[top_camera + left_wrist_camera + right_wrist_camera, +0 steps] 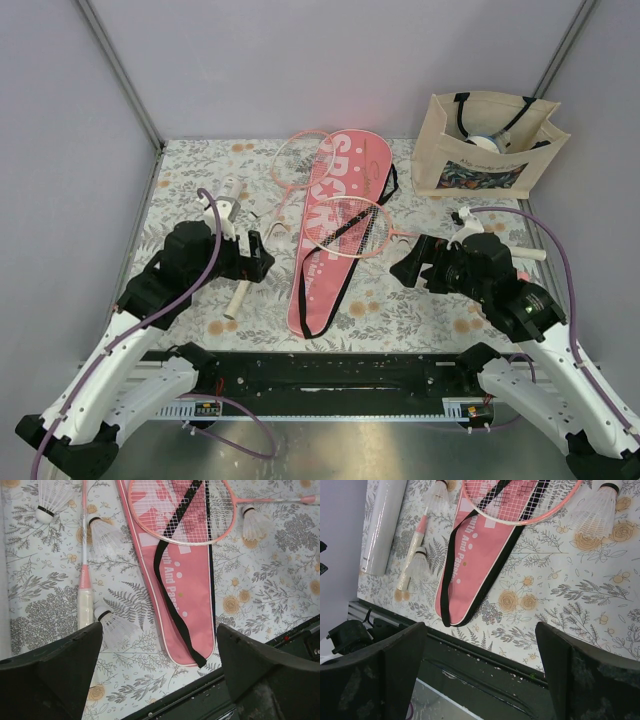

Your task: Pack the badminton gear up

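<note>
Cover [335, 225]: flat pink fabric, black-edged.
Racket [350, 228]: thin pink hoop, white mesh, lay on cover.
Tube [382, 525]: smooth white cylinder.
Left gripper [159, 630], right gripper [481, 627]: stood spread, empty.

White tube [383, 525], far end out of frame

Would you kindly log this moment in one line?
left gripper open | right gripper open | racket across cover | second racket beside cover | shuttlecocks loose on table
</note>
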Robot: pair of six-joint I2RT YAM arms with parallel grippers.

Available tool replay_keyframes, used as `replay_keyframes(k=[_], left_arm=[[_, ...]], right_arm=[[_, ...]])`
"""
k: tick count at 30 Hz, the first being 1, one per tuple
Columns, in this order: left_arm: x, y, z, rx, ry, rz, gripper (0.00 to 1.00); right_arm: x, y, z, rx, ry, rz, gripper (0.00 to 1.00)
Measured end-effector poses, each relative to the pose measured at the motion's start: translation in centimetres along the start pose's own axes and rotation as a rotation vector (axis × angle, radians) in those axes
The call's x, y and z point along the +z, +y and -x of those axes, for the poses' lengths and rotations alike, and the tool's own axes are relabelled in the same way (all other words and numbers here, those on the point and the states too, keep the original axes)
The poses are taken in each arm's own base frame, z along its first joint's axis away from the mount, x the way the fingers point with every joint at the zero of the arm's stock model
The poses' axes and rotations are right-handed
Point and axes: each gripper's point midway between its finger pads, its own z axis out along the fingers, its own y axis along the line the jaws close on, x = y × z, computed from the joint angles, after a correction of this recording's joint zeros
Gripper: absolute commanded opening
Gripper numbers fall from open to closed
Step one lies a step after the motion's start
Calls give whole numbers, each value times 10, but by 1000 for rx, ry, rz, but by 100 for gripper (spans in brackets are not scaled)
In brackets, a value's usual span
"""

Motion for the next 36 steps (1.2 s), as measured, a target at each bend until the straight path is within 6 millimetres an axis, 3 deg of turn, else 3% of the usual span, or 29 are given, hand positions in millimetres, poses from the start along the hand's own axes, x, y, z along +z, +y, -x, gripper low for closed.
replay_keyframes(k=[6,12,19,24,29,36], left_arm=[[-3,11,19,49,-49,71,99],[4,49,33,149,-3,298,99],[42,108,25,280,252,623,99],[70,150,35,311,388,769,99],[79,195,17,289,517,841,99],[103,222,-24,305,702,835,97]], right_arm=[[-6,3,3,-8,-25,21,100],[-8,4,-2,-36,-41,71,99],[-24,14,-6,-73,-77,170,99],[-42,33,-9,-100,-86,292,100],[-53,43,-17,-116,-62,368,100],[-56,46,-21,-120,-49,395,99]])
